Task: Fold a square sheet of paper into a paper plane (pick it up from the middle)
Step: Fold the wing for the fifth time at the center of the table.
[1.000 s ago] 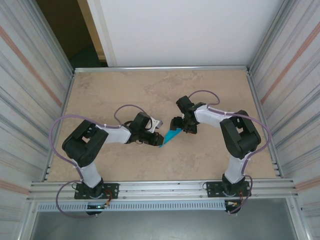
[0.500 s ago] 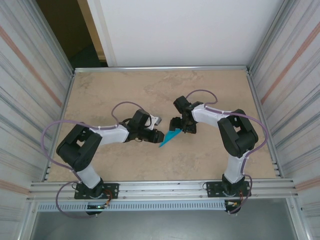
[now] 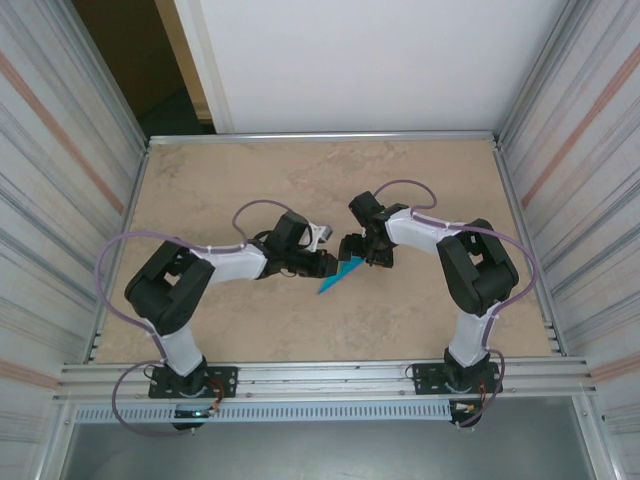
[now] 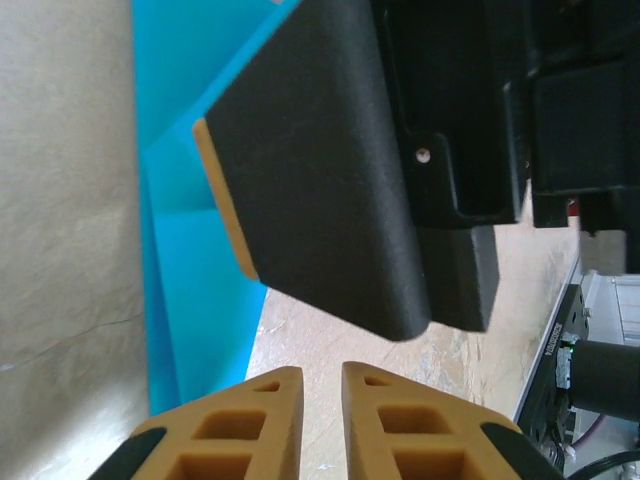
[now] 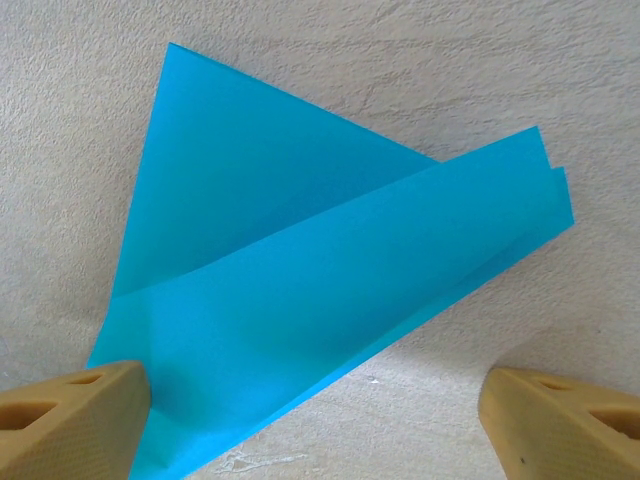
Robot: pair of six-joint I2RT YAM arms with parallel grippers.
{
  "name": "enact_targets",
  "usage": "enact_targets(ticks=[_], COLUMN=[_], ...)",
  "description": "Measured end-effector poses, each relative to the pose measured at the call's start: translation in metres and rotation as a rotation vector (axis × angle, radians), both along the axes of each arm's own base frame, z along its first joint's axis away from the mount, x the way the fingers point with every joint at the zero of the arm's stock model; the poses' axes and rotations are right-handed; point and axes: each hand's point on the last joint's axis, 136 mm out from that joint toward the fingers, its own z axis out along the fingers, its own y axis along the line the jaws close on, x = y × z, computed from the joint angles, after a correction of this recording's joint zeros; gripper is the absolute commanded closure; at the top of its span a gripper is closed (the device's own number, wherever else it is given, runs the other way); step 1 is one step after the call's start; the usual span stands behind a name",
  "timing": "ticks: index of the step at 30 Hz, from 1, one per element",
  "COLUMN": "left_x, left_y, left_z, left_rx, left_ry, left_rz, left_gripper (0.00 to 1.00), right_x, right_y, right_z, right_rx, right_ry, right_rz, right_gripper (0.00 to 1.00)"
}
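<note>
Position: the paper plane (image 3: 338, 274) lies flat on the beige table (image 3: 220, 190), mid-table, between my two grippers.
Relative to right gripper: its broad end sits directly beneath my right gripper (image 5: 312, 400); seen from that wrist, the blue paper spans most of the gap between the fingers and meets the left-hand one.
Relative to left gripper: my left gripper (image 4: 322, 375) is just beside the plane's long edge, fingertips pointing towards it.
Appearance: matte turquoise, folded into a narrow pointed wedge; the upper layer bows up slightly from the lower, and the tip points toward the near edge.
Right gripper: jaws spread wide, nothing clamped.
Left gripper: fingers drawn almost together with only a thin slit between, holding nothing.
</note>
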Motion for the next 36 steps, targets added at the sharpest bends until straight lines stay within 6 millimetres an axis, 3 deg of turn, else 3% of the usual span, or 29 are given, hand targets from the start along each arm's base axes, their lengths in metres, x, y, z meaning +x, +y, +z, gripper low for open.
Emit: enact_targets(ticks=[36], left_x=[-0.002], left_y=[0.0], left_z=[-0.031], left_rx=[0.057], left_ry=[0.071], left_rz=[0.009], left_gripper=[0.9], right_x=[0.0], right_y=[-0.001], right_z=[-0.002], right_rx=[-0.002], right_ry=[0.009], right_rz=[-0.004], right_gripper=[0.15])
